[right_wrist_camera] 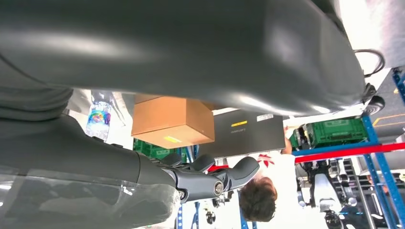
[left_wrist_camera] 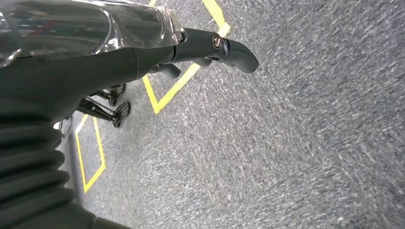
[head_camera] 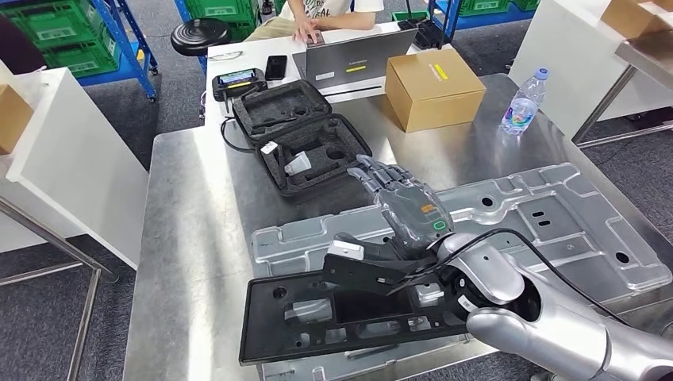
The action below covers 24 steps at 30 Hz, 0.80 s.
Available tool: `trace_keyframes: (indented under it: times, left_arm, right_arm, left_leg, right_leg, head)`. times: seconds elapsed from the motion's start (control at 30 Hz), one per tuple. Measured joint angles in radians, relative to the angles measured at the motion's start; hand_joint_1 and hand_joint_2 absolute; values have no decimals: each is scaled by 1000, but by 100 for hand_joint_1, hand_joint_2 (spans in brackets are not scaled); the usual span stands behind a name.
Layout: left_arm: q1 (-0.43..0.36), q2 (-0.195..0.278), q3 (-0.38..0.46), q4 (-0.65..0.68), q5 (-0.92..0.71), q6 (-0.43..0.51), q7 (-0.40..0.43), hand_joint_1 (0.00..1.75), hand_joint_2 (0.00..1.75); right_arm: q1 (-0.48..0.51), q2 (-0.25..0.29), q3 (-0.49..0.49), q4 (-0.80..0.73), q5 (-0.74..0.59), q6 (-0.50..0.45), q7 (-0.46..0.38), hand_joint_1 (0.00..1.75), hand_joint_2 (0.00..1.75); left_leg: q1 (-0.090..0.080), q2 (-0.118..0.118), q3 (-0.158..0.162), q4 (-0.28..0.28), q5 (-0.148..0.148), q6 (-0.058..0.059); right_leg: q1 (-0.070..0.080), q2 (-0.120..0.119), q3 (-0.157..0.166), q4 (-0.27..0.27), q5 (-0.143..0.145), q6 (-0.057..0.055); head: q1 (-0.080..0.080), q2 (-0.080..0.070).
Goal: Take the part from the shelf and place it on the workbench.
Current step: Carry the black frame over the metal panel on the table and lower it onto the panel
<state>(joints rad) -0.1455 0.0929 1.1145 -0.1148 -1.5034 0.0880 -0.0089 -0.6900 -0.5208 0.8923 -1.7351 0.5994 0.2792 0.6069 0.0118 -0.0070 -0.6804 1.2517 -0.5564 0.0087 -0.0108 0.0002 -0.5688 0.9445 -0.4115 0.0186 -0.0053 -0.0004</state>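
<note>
A long black frame-shaped part lies across the near edge of a silver stamped metal panel on the steel workbench. My right hand hovers just beyond the part's far edge, fingers stretched out flat over the panel, while its wrist sits above the part. Seen from the right wrist, my thumb is a broad dark surface close to the camera, with a gap between it and my straight fingers. My left hand hangs over grey carpet and holds nothing.
Beyond the panel stand an open black foam case, a cardboard box, a water bottle and a laptop with a person seated behind it. White tables flank the bench on both sides. Yellow tape lines mark the floor.
</note>
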Motion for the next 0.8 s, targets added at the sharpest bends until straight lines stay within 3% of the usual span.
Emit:
trace_keyframes:
  times: [0.03, 0.1, 0.17, 0.23, 0.3, 0.37, 0.43, 0.47, 0.5, 0.53, 0.63, 0.67, 0.8]
  left_arm:
    - [0, 0, -2, 0, 0, -1, 0, 0, 175]
    - [-2, 2, -5, 0, 0, -1, 0, 0, 175]
    - [-3, 2, -8, 0, 0, -1, -2, 0, 175]
    - [-2, 1, -11, 0, 0, -1, -3, 0, 175]
    - [-2, 1, -14, 0, 0, -1, -3, 0, 175]
    - [-3, 0, -18, 0, 0, -1, -3, 0, 175]
    - [-2, 0, -21, 0, 0, -1, -3, 0, 175]
    - [-1, -1, -21, 0, 0, -1, -3, 0, 175]
    - [-1, -1, -23, 0, 0, -1, -3, 0, 175]
    - [-1, -2, -24, 0, 0, -1, -3, 0, 175]
    - [-1, -3, -28, 0, 0, -1, -1, 0, 175]
    - [-1, -4, -29, 0, 0, -1, 0, 0, 175]
    - [-1, -5, -34, 0, 0, -1, 1, 0, 175]
  right_arm:
    - [0, 1, 3, 0, 0, 0, 0, 0, 0]
    - [-1, 2, 5, 0, 0, -1, 0, 0, 0]
    - [-1, 3, 6, -1, 0, -2, 0, 0, 0]
    - [-1, 3, 6, -2, 1, -2, 0, 0, 0]
    - [-1, 3, 6, -3, 1, -2, 1, 0, 0]
    - [0, 2, 6, -3, 1, -2, 1, 0, 0]
    - [4, 2, 7, -3, 1, -2, 1, 0, 0]
    - [7, 2, 8, -3, 1, -2, 1, 0, 0]
    - [9, 2, 8, -3, 1, -2, 1, 0, 0]
    - [10, 2, 8, -3, 1, -2, 1, 0, 0]
    - [9, 2, 7, -4, 3, -2, 2, 0, 0]
    - [9, 2, 7, -5, 5, -2, 2, 0, 0]
    - [10, 2, 7, -6, 8, -2, 2, 0, 0]
  left_leg:
    - [1, 0, 29, -54, 30, 1]
    - [-1, 0, 110, -213, 93, 6]
    - [-6, 0, 149, -300, 118, 16]
    - [-9, 0, 147, -306, 122, 28]
    - [-6, 1, 149, -311, 131, 43]
    - [-3, 2, 149, -315, 138, 53]
    - [-4, 3, 144, -314, 141, 57]
    - [-4, 3, 142, -313, 143, 57]
    - [-4, 3, 140, -313, 143, 57]
    - [-4, 3, 140, -312, 144, 56]
    - [-8, 2, 136, -305, 144, 48]
    - [-9, 1, 133, -303, 145, 44]
    - [-6, 2, 119, -288, 137, 21]
  right_leg:
    - [0, 0, 1, 0, 0, 1]
    - [2, 0, 3, 1, 1, 4]
    - [5, 1, 1, 2, 4, 12]
    - [6, 1, -2, 0, 8, 22]
    - [3, 1, -9, 19, -9, 32]
    - [0, 1, -49, 116, -72, 37]
    - [0, 1, -110, 263, -141, 41]
    - [0, 1, -126, 305, -154, 42]
    - [0, 1, -122, 307, -147, 42]
    - [0, 1, -97, 266, -122, 41]
    - [2, 1, 18, 50, -41, 34]
    - [4, 2, 34, 14, -33, 30]
    - [6, 2, 28, 2, -22, 9]
  head:
    - [0, 0]
    - [0, 0]
    - [1, 0]
    - [2, 0]
    - [3, 0]
    - [5, 0]
    - [7, 0]
    - [7, 0]
    - [7, 0]
    - [7, 0]
    - [7, 0]
    - [7, 0]
    - [6, 0]
